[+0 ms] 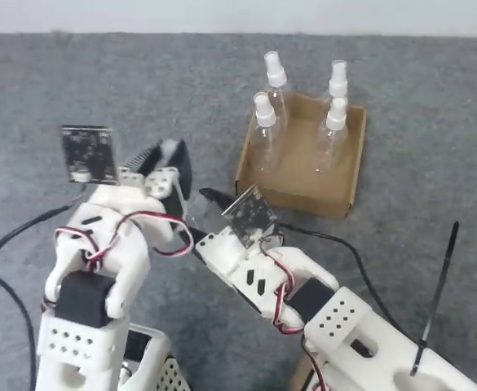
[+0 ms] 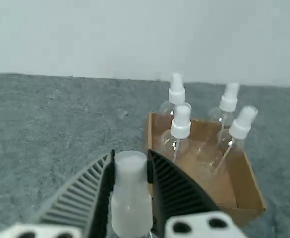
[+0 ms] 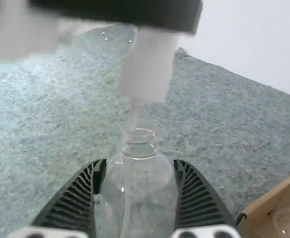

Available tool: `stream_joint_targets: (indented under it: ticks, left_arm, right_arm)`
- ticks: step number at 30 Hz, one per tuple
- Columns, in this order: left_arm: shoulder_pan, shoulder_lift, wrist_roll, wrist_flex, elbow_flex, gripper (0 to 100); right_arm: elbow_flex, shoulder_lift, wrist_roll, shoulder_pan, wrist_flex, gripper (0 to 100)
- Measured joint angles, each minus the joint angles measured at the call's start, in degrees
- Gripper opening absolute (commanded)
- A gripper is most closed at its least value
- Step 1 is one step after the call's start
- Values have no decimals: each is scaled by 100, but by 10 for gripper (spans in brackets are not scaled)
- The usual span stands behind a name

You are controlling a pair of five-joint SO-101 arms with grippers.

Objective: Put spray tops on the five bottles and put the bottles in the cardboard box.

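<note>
Bottle five [image 3: 137, 198] is held upright near the cardboard box [image 1: 297, 198], and it has no top on yet. The right tool [image 3: 138, 171] pinches it round its belly. The left tool [image 2: 131, 158] pinches the spray top [image 2: 130, 198] and holds it right over the open neck. The thin tube [image 3: 134, 114] hangs down through the hole. Four more bottles [image 1: 267, 142] with tops on stand in the box.

I think the tube could miss the hole and bend if the top comes down crooked. A hard push could tip the bottle or make it slip, because it looks smooth.

The bench [image 1: 75, 81] has a grey fuzzy cover. A plain white wall [image 2: 135, 34] is behind it.
</note>
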Motion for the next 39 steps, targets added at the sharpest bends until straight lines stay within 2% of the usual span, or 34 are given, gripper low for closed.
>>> stream_joint_targets:
  ticks: [5, 13, 20, 28, 35, 39]
  left_arm:
    - [149, 0, -290, 79, 0, 12]
    - [158, 0, -334, 79, 202, 19]
    - [158, 0, -334, 79, 202, 185]
    - [132, 0, -360, 211, 114, 184]
    - [-782, 0, -580, 343, -598, 129]
    - [-853, 176, -765, 316, -624, 130]
  right_arm:
    - [9, 0, -97, 44, -35, 6]
    - [237, 0, -105, 53, -325, 6]
    - [237, 0, -105, 62, -334, 6]
    - [237, 0, -105, 62, -334, 6]
    - [237, 0, -105, 62, -334, 6]
    - [237, 0, -105, 97, -334, 6]
